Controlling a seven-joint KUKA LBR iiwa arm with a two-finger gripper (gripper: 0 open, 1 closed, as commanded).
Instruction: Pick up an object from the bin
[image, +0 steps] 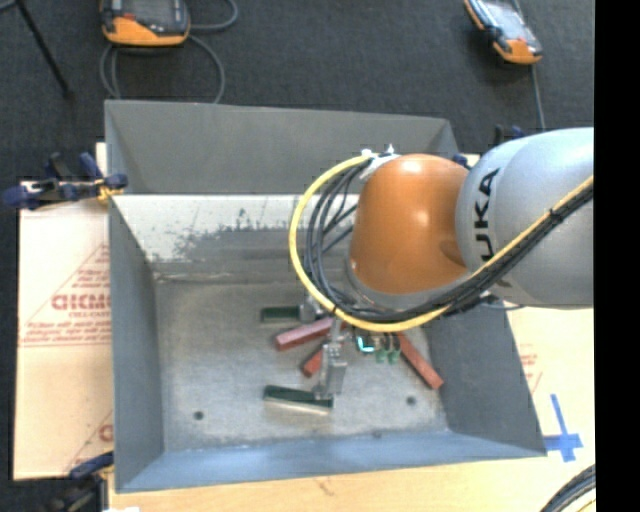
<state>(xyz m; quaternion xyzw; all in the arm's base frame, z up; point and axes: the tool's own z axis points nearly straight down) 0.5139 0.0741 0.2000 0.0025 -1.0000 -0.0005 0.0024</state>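
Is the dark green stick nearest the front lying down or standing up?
Lying down: the dark green stick stretches flat along the bin floor, just beside the gripper.

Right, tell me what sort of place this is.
Probably a robotics lab's grasping test cell: a KUKA arm reaches into a grey metal bin holding a red bar, a dark green bar and other loose pieces.

The bin (140, 330) is plain grey, its 12 o'clock wall flecked with dark speckles. On its floor, a dark green stick (283, 314) lies toward 11 o'clock and a pink-red stick (300, 336) sits at its 5 o'clock. A second dark green stick (288, 397) is at 6 o'clock and a brick-red stick (424, 367) at 3 o'clock. The wrist cover (410, 235) is glossy orange. The arm (540, 220) is silver-grey with black lettering, and its cables (310, 250) are black and yellow.
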